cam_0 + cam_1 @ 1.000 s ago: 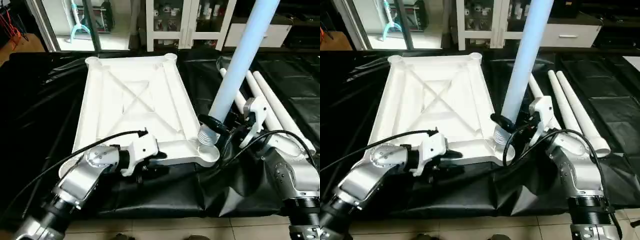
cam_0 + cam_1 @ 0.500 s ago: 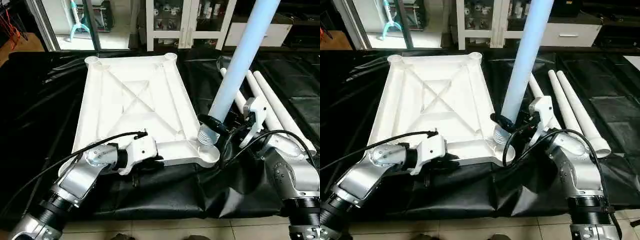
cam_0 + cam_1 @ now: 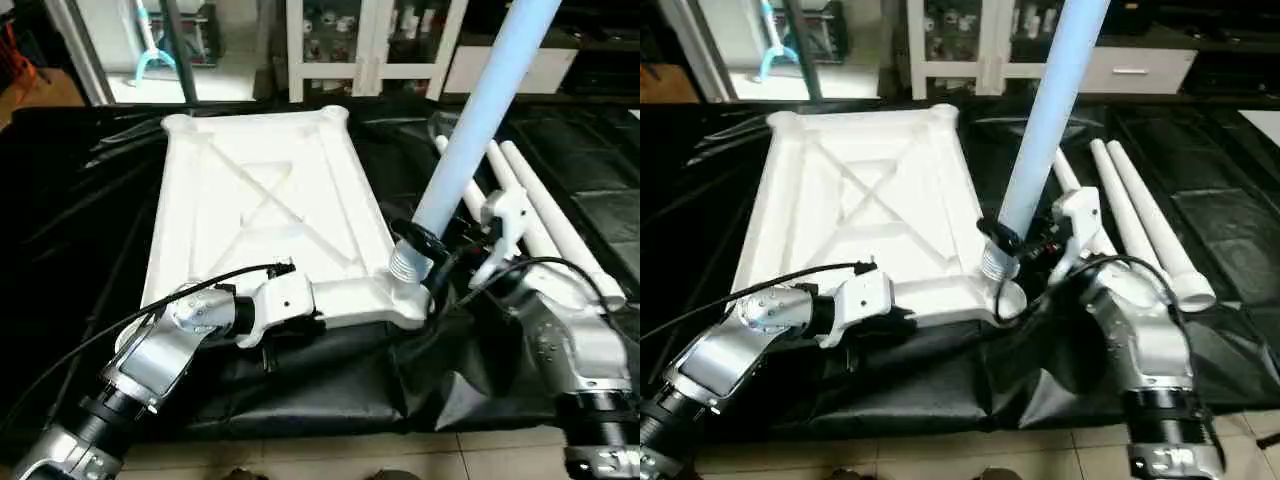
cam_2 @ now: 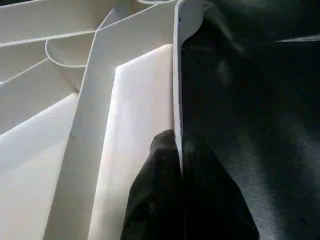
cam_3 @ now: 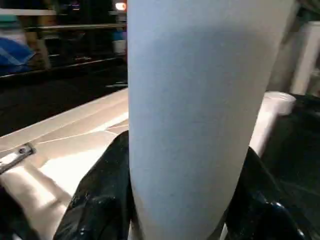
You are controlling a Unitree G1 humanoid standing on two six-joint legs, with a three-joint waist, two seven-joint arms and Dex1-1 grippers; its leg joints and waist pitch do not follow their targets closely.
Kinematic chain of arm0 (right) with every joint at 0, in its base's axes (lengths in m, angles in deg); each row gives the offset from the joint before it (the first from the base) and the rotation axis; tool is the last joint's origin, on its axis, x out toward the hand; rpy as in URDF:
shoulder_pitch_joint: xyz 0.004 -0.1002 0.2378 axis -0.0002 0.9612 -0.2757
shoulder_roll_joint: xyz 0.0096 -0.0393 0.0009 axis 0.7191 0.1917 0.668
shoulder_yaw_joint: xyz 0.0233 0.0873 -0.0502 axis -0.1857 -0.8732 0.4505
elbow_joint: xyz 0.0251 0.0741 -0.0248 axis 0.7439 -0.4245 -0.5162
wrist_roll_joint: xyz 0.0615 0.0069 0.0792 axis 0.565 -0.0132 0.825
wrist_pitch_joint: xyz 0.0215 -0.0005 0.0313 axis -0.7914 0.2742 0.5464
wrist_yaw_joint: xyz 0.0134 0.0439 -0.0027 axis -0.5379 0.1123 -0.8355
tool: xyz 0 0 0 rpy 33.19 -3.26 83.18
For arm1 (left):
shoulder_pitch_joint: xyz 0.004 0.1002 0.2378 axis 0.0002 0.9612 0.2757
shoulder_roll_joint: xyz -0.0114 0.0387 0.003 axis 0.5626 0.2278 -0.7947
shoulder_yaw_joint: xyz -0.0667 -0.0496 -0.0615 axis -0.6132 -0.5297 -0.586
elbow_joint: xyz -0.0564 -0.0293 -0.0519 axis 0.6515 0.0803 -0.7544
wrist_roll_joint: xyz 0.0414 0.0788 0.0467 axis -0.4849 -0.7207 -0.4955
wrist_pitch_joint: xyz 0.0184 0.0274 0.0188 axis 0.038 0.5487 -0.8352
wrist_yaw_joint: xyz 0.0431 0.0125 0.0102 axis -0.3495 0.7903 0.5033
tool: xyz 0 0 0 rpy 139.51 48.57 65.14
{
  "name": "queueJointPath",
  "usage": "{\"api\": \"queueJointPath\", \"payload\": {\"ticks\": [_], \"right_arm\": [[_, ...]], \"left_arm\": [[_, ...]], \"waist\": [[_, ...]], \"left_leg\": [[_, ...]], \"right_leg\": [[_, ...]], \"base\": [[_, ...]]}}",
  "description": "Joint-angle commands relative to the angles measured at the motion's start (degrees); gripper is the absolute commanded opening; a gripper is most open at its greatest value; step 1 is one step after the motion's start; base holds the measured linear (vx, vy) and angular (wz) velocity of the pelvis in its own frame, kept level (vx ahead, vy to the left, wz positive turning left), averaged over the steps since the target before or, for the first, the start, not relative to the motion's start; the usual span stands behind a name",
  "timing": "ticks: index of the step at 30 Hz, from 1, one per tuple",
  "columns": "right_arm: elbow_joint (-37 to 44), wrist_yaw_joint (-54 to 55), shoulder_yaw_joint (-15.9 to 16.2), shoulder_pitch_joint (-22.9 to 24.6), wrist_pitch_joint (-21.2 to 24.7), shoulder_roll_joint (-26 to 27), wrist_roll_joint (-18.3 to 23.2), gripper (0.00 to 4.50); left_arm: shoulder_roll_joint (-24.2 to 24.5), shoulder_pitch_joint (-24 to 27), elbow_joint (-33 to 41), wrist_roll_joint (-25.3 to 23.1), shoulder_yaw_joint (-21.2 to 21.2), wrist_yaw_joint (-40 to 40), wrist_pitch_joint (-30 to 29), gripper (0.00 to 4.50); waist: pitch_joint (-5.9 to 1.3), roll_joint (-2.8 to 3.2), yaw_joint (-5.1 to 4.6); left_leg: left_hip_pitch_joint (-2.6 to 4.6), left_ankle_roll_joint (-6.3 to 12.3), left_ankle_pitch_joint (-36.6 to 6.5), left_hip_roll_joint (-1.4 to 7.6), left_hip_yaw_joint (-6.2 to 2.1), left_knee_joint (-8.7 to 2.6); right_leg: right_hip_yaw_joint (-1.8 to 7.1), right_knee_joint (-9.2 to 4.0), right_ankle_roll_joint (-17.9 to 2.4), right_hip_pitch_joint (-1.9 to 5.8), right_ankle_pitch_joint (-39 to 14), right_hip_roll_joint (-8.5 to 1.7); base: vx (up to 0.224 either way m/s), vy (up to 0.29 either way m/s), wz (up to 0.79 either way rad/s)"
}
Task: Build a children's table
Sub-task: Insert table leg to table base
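1. Black plastic sheeting [image 3: 90,240] covers the surface on which everything lies, with white cabinets [image 3: 370,40] along the far side of the room and a tiled floor along the near side.

2. At the near left, the left pincer [image 3: 310,322] reaches in from the silver left forearm [image 3: 150,365] to the tabletop's near edge. In the left wrist view its two black fingers [image 4: 160,200] are clenched on the thin white rim of the tabletop, one finger on each side of it.

3. Next comes the white tabletop [image 3: 265,215] itself, lying upside down on the sheeting with its X-shaped ribs facing up. Round sockets show at its two far corners, the far-left socket [image 3: 178,124] and the far-right socket [image 3: 335,114].

4. At the tabletop's near right corner, a long white leg [image 3: 470,130] stands tilted, its ribbed lower end [image 3: 405,265] set at the near-right corner socket [image 3: 408,300]. How deep it sits there I cannot tell.

5. The right pincer [image 3: 425,250] grasps that leg just above its ribbed end. The right wrist view shows a black finger [image 5: 100,200] on either side of the leg's pale tube.

6. Farther right, the spare legs [image 3: 545,225] lie flat on the sheeting, side by side behind the right arm [image 3: 575,340]. Their exact count is hard to tell because the arm covers part of them.
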Motion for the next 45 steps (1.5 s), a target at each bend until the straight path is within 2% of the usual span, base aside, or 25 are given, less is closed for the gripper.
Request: {"api": "queueJointPath", "payload": {"ticks": [1, 4, 5, 8, 9, 10, 11, 12, 13, 14, 15, 16, 18, 19, 21, 24, 25, 27, 29, 31, 33, 36, 37, 40, 45], "right_arm": [[-0.81, 1.84, -0.31, -1.27, 0.28, 0.72, -1.06, 1.85], [-1.32, 2.39, 0.3, -1.47, -0.56, 1.62, -1.74, 1.85], [-1.95, 2.68, 0.85, -1.76, -1.63, 2.21, -2.23, 1.85], [-2.66, 3.12, 1.24, -2.18, -2.8, 2.69, -2.65, 1.85], [-3.11, 3.23, 1.31, -2.43, -3.51, 2.87, -2.8, 1.85], [-3.52, 3.27, 1.34, -2.65, -4.14, 3.0, -2.93, 1.85], [-4.58, 3.22, 1.17, -3.24, -5.38, 3.39, -3.14, 1.85], [-4.58, 3.22, 1.17, -3.24, -5.38, 3.39, -3.14, 1.85], [-5.03, 3.02, 1.04, -3.49, -6.1, 3.64, -3.11, 1.85], [-5.29, 2.87, 0.91, -3.63, -6.55, 3.85, -3.14, 1.85], [-5.84, 2.57, 0.73, -3.95, -6.71, 4.08, -2.9, 1.85], [-6.62, 1.95, 0.46, -4.39, -6.81, 4.38, -2.33, 1.85], [-7.59, 0.48, 0.71, -5.09, -6.55, 4.78, -1.44, 1.85], [-7.59, 0.48, 0.71, -5.09, -6.55, 4.78, -1.44, 1.85], [-8.65, -1.8, 1.27, -5.85, -6.39, 5.52, -0.09, 1.85], [-9.58, -5.65, 2.15, -6.32, -4.87, 6.09, 1.94, 1.85], [-11.05, -8.02, 3.58, -6.76, -6.46, 6.04, 0.8, 1.85], [-12.45, -9.05, 4.3, -7.48, -8.28, 6.3, -0.18, 1.85], [-13.17, -9.31, 4.38, -8.04, -9.19, 6.57, -0.46, 1.85], [-15.7, -11.18, 4.41, -8.84, -13.05, 7.1, -1.12, 1.85], [-17.09, -12.58, 4.81, -9.04, -14.04, 6.63, -1.58, 1.85], [-18.84, -13.9, 5.19, -9.27, -14.02, 5.35, -2.15, 1.85], [-19.92, -14.45, 4.79, -9.57, -14.2, 4.83, -1.92, 1.85], [-22.34, -15.24, 4.35, -9.91, -15.64, 4.22, -2.1, 1.85], [-25.7, -16.49, 4.05, -9.39, -18.9, 3.91, -3.36, 1.85]], "left_arm": [[3.0, 1.03, -2.75, -4.41, -2.9, -4.72, -4.88, 0.02], [4.59, 2.56, -1.78, -4.86, -4.38, -5.74, -7.86, 0.02], [6.31, 4.32, -0.38, -4.46, -5.73, -5.29, -9.07, 0.02], [9.05, 6.7, 1.74, -4.0, -7.0, -4.53, -10.17, 0.02], [10.5, 7.95, 2.7, -3.7, -7.61, -4.09, -9.9, 0.02], [11.77, 9.17, 3.5, -3.21, -8.24, -3.54, -9.16, 0.02], [14.58, 12.03, 4.91, -1.93, -9.58, -1.87, -6.75, 0.02], [14.58, 12.03, 4.91, -1.93, -9.58, -1.87, -6.75, 0.02], [15.71, 13.4, 5.43, -1.22, -10.15, -0.83, -4.81, 0.02], [16.39, 14.26, 5.89, -0.78, -10.48, -0.24, -3.72, 0.02], [16.74, 15.81, 6.95, 0.79, -11.44, 1.05, -2.78, 0.02], [16.41, 17.03, 8.18, 2.4, -12.38, 1.86, -2.38, 0.02], [13.72, 16.59, 9.83, 3.65, -11.64, 1.43, -2.39, 0.02], [13.72, 16.59, 9.83, 3.65, -11.64, 1.43, -2.39, 0.02], [10.31, 15.11, 10.76, 4.26, -9.05, 1.01, -2.44, 0.02], [8.08, 13.52, 9.99, 3.53, -5.87, 1.4, -1.73, 0.02], [6.68, 12.56, 9.21, 2.71, -4.52, 2.06, -0.7, 0.02], [5.31, 11.45, 8.37, 2.23, -3.73, 2.69, -0.02, 0.02], [4.54, 10.69, 7.82, 1.9, -3.36, 2.98, 0.29, 0.02], [3.47, 8.93, 6.51, 1.07, -2.25, 3.58, 0.76, 0.02], [3.4, 8.36, 5.96, 0.79, -1.77, 3.61, 0.98, 0.02], [3.57, 7.65, 4.88, 0.12, -1.17, 3.79, 1.79, 0.02], [3.58, 7.33, 4.32, -0.08, -1.09, 3.99, 2.19, 0.02], [3.25, 6.91, 3.48, -0.18, -1.18, 4.54, 3.33, 0.02], [2.45, 5.93, 2.1, -0.32, -0.92, 4.63, 4.46, 0.02]], "waist": [[-3.19, -0.22, 0.01], [-3.01, -0.47, -0.79], [-3.08, -0.75, -1.13], [-2.96, -0.48, -2.27], [-2.96, -0.42, -2.37], [-3.18, -0.71, -2.45], [-3.21, -0.69, -2.5], [-3.36, -0.64, -2.5], [-3.46, -0.65, -2.51], [-3.52, -0.54, -2.27], [-3.79, -0.52, -2.15], [-3.9, -0.77, -2.12], [-3.97, -0.76, -1.72], [-4.0, -0.6, -1.38], [-4.0, -0.5, -0.78], [-4.08, -0.11, 0.37], [-4.05, -0.3, 0.74], [-3.9, -0.25, 1.56], [-3.85, -0.38, 1.92], [-3.76, -0.34, 2.12], [-3.81, -0.45, 2.18], [-3.77, -0.7, 2.35], [-3.71, -0.96, 2.36], [-3.62, -1.23, 2.56], [-3.37, -1.2, 2.72]], "left_leg": [[1.23, 0.58, -13.24, 3.79, -1.64, -5.37], [0.51, 0.06, -14.18, 3.57, -1.94, -5.68], [0.62, -0.02, -14.69, 3.57, -1.92, -5.6], [0.16, 0.1, -14.82, 3.51, -2.19, -5.75], [0.32, 0.12, -15.1, 3.47, -2.17, -5.75], [0.49, 0.47, -14.75, 3.46, -2.07, -5.52], [0.31, 1.08, -13.07, 3.45, -2.06, -5.54], [0.33, 1.43, -12.44, 3.39, -2.0, -5.38], [0.43, 2.08, -11.02, 3.36, -1.86, -5.37], [0.84, 2.8, -10.06, 3.39, -1.56, -5.12], [0.86, 3.63, -7.41, 3.35, -1.42, -4.88], [0.74, 4.27, -5.83, 3.34, -1.39, -4.83], [1.02, 6.5, -2.83, 3.51, -1.2, -4.71], [1.22, 6.8, -2.43, 3.59, -1.15, -4.68], [1.4, 7.41, -1.31, 3.74, -1.03, -4.67], [1.82, 6.97, -2.51, 3.88, -0.93, -4.69], [1.96, 6.4, -3.34, 3.94, -0.8, -4.69], [2.19, 4.88, -5.2, 4.02, -0.69, -4.84], [2.39, 3.93, -6.62, 3.94, -0.48, -4.9], [2.58, 3.06, -8.05, 4.0, -0.31, -4.98], [2.3, 2.31, -8.28, 4.11, -0.18, -5.11], [2.4, 2.45, -8.32, 4.06, -0.06, -5.09], [2.27, 2.63, -7.96, 4.03, 0.03, -5.05], [1.92, 3.31, -7.0, 3.96, 0.01, -5.0], [2.15, 3.15, -8.89, 4.14, 0.03, -5.14]], "right_leg": [[2.05, -4.99, -13.41, 1.5, -10.42, -4.32], [1.91, -5.02, -12.15, 1.82, -12.73, -4.26], [1.93, -5.14, -11.82, 1.75, -13.55, -4.25], [1.84, -5.18, -11.67, 1.78, -14.31, -4.29], [1.8, -5.26, -11.55, 1.68, -14.62, -4.15], [1.93, -5.32, -11.71, 1.63, -13.7, -4.25], [1.93, -5.17, -12.02, 1.81, -11.67, -4.2], [1.92, -5.07, -12.32, 1.7, -10.61, -4.2], [1.9, -4.98, -12.77, 1.81, -8.39, -4.03], [2.02, -5.0, -13.43, 1.48, -6.06, -3.96], [2.05, -4.45, -14.45, 1.74, -1.42, -3.92], [2.03, -4.2, -14.92, 1.89, 1.27, -3.85], [1.9, -3.67, -16.86, 1.97, 7.27, -3.85], [1.87, -3.69, -16.96, 1.93, 7.83, -3.85], [1.82, -3.52, -17.36, 1.89, 9.25, -3.76], [1.85, -3.61, -17.51, 1.83, 7.59, -3.88], [1.85, -3.69, -17.4, 1.66, 6.77, -3.76], [1.9, -3.92, -16.85, 1.47, 4.03, -3.86], [2.05, -4.18, -16.27, 1.3, 1.78, -3.88], [2.11, -4.46, -15.75, 1.05, -0.72, -3.86], [2.1, -4.36, -14.94, 1.24, -1.83, -3.88], [2.05, -4.43, -14.34, 1.07, -2.84, -3.86], [2.11, -4.51, -14.25, 1.14, -2.63, -3.91], [2.14, -4.49, -13.89, 1.28, -2.77, -4.12], [2.11, -4.94, -13.27, 0.89, -6.92, -4.21]], "base": [[0.0, 0.0, 0.0], [0.0, 0.0, 0.0], [0.0, 0.0, 0.0], [0.0, 0.0, 0.0], [0.0, 0.0, 0.0], [0.0, 0.0, 0.0], [0.0, 0.0, 0.0], [0.0, 0.0, 0.0], [0.0, 0.0, 0.0], [0.0, 0.0, 0.0], [0.0, 0.0, 0.0], [0.0, 0.0, 0.0], [0.0, 0.0, 0.0], [0.0, 0.0, 0.0], [0.0, 0.0, 0.0], [0.0, 0.0, 0.0], [0.0, 0.0, 0.0], [0.0, 0.0, 0.0], [0.0, 0.0, 0.0], [0.0, 0.0, 0.0], [0.0, 0.0, 0.0], [0.0, 0.0, 0.0], [0.0, 0.0, 0.0], [0.0, 0.0, 0.0], [0.0, 0.0, 0.0]]}}
